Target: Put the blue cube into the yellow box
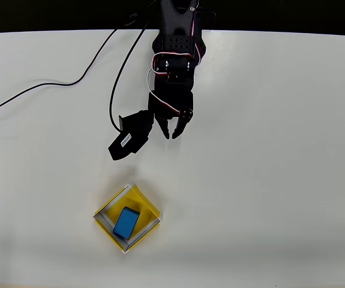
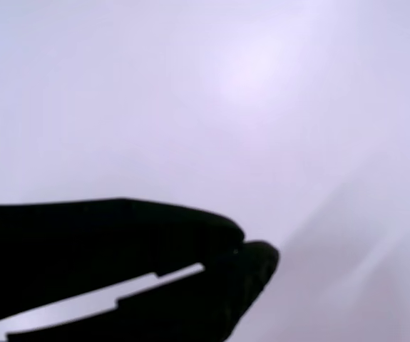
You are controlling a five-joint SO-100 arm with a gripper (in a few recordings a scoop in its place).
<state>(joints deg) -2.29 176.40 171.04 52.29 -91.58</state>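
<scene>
Seen from overhead, a white table (image 1: 268, 180) fills most of the frame, with a dark strip along the top edge. A black robot arm (image 1: 175, 54) reaches down from the top centre, with red and white wires looped around its upper part. Its gripper (image 1: 170, 132) sits just above the middle of the frame, its two pointed fingertips close together with only a small gap, holding nothing. A black camera housing (image 1: 129, 139) juts out to the lower left of the gripper. Thin black cables (image 1: 46, 86) trail across the upper left of the table. In the lower left of centre, well apart from the gripper, the yellow box (image 1: 145, 204) lies turned like a diamond, and the blue cube (image 1: 126, 221) rests inside it on the yellow floor. The wrist view is blurred: dark gripper fingers (image 2: 254, 260) cross the lower left, seemingly almost touching, over pale table surface.
</scene>
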